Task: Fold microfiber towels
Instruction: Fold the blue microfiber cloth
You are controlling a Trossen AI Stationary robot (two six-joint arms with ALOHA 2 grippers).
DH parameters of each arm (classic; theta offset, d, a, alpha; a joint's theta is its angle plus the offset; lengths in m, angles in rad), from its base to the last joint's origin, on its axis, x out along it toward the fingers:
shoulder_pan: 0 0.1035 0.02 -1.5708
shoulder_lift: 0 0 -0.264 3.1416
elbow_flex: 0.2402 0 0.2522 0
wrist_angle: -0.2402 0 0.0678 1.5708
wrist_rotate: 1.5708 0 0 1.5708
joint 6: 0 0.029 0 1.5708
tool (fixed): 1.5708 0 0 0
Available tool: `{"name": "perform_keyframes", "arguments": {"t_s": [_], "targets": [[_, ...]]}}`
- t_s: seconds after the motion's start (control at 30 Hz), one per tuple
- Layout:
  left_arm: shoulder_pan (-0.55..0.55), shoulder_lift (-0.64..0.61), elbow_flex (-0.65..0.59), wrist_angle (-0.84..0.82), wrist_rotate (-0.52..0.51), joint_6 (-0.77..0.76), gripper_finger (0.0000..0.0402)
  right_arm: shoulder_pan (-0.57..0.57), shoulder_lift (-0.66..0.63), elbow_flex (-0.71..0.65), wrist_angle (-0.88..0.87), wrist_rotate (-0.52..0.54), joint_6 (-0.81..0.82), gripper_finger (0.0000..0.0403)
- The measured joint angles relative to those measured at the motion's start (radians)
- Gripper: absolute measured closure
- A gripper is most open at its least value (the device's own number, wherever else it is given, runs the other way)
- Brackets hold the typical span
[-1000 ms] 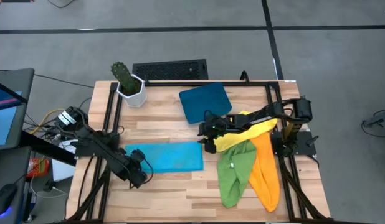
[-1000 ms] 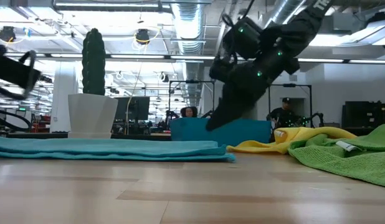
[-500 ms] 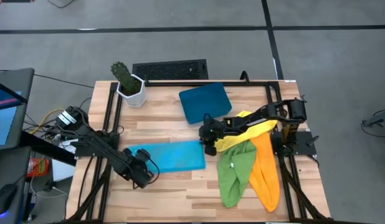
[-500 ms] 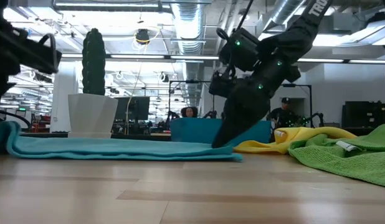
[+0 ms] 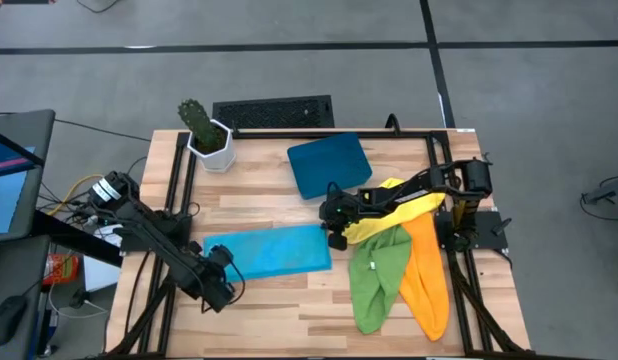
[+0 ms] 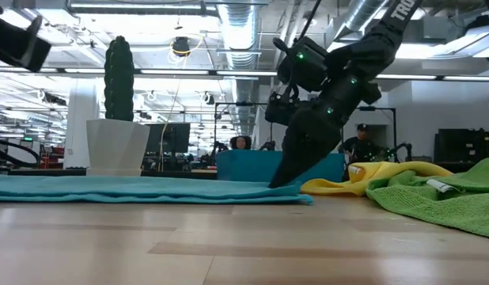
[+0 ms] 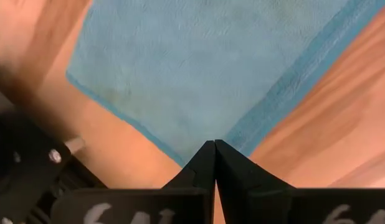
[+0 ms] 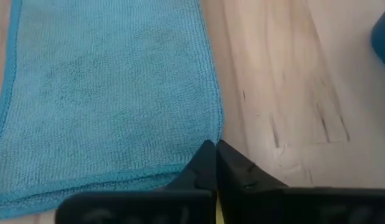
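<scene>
The light blue towel [image 5: 269, 251] lies flat on the wooden table, left of middle. My left gripper [image 7: 214, 144] is shut above its near-left corner. My right gripper [image 8: 215, 144] reaches in from the right and is shut at the towel's far-right corner; in the low view its tips [image 6: 282, 184] rest down on the towel's right end. The yellow towel [image 5: 397, 208], green towel [image 5: 379, 275] and orange towel [image 5: 427, 270] lie overlapping in a loose pile at the right. My left gripper hovers empty above the light blue towel's near-left corner [image 7: 205, 134], coming from the near left. The cloth beyond the fingers lies flat and slack on the table. My right gripper pinches the towel's far-right corner [image 8: 212, 135] between its fingertips, slanting down from the table's right. The corner stays down on the table and the towel lies flat.
A dark-blue tray [image 5: 329, 165] sits at the far middle, just behind my right gripper. A cactus in a white pot [image 5: 207, 138] stands at the far left. Black frame rails [image 5: 179, 180] run along both table sides. Bare wood lies along the near edge.
My right gripper has come down onto the towel's far-right corner and shut there. My left gripper went toward the towel, raising its left end into a curl, then drew back toward the near left; the towel lies flat again, shifted slightly toward the right.
</scene>
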Motion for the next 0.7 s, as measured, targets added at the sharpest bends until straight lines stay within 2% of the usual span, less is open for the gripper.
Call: {"name": "perform_keyframes", "arguments": {"t_s": [0.07,0.13,0.27,0.3,0.33,0.4,0.53,0.7], "targets": [[0.000,-0.003,0.017,0.000,-0.030,-0.072,0.0401,0.000,0.000,0.000,-0.011,-0.001,0.008,0.0374],[0.000,-0.021,0.048,0.012,-0.153,-0.156,0.0402,0.000,0.000,0.000,-0.019,-0.002,0.016,0.0378],[0.009,-0.034,0.087,0.088,-0.664,-0.356,0.0401,0.000,0.000,0.000,-0.024,-0.005,0.023,0.0393],[0.020,-0.028,0.083,0.090,-0.746,-0.388,0.0402,0.000,0.000,0.000,-0.025,-0.005,0.029,0.0394],[0.042,-0.015,0.074,0.108,-0.786,-0.399,0.0402,0.000,-0.004,0.000,-0.026,-0.005,0.035,0.0394],[0.085,0.013,0.042,0.184,-0.788,-0.379,0.0402,0.001,-0.017,-0.003,-0.047,-0.008,0.048,0.0392],[0.146,0.077,-0.008,0.408,-0.807,-0.226,0.0402,0.007,-0.045,-0.007,-0.079,-0.007,0.062,0.0389],[0.217,0.131,-0.039,0.638,-0.897,-0.060,0.0402,0.019,-0.047,-0.007,-0.084,-0.006,0.083,0.0391]]}}
